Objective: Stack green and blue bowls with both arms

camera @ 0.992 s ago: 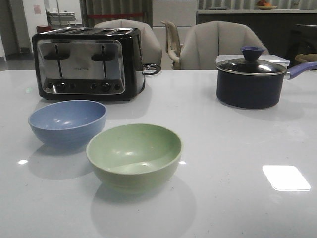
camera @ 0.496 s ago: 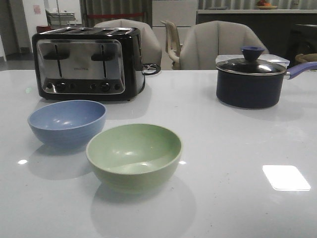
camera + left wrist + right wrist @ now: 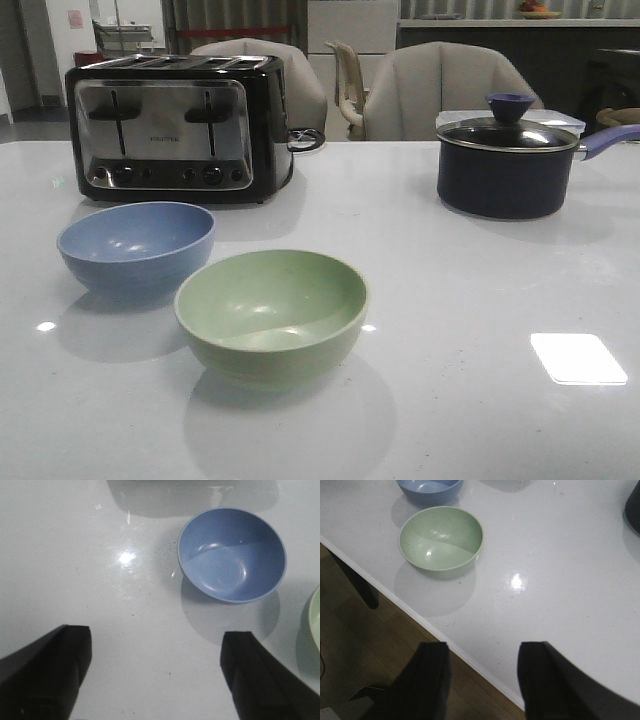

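Observation:
The dusty blue bowl [image 3: 136,246] stands upright on the white table at the left. The pale green bowl [image 3: 271,312] stands beside it, nearer and to its right, rims close together. No arm shows in the front view. In the left wrist view my left gripper [image 3: 156,652] is open and empty over bare table, short of the blue bowl [image 3: 231,555]; a sliver of the green bowl [image 3: 315,620] shows at the frame edge. In the right wrist view my right gripper [image 3: 482,662] is open and empty above the table's front edge, apart from the green bowl [image 3: 441,538] and blue bowl [image 3: 429,488].
A black and steel toaster [image 3: 172,125] stands behind the blue bowl. A dark lidded saucepan [image 3: 508,164] with a purple handle stands at the back right. Chairs [image 3: 440,90] are behind the table. The table's front edge [image 3: 445,642] and wooden floor show under the right gripper.

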Robot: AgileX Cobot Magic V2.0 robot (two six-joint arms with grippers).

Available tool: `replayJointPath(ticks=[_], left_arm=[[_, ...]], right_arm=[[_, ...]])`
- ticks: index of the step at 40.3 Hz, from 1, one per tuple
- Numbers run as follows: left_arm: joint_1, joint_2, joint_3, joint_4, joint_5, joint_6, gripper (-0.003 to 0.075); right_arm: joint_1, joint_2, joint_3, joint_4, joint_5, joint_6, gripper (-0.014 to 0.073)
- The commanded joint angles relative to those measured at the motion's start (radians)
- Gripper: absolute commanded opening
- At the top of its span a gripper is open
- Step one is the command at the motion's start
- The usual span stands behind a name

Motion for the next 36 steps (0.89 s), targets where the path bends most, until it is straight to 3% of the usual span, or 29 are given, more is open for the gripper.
replayJointPath(ticks=[1, 17, 36], left_arm=[[-0.012, 0.090, -0.084, -0.002, -0.075, -0.004, 0.0585], [-0.014, 0.464, -0.303, -0.049, -0.076, -0.004, 0.0585], [-0.085, 0.727, -0.452, -0.044, -0.128, -0.004, 0.0585]], right_arm=[[-0.001, 0.001, -0.024, -0.007, -0.069, -0.011, 0.0433], [-0.001, 0.001, -0.024, -0.007, -0.069, -0.011, 0.0433], [-0.001, 0.001, -0.024, -0.007, -0.069, -0.011, 0.0433]])
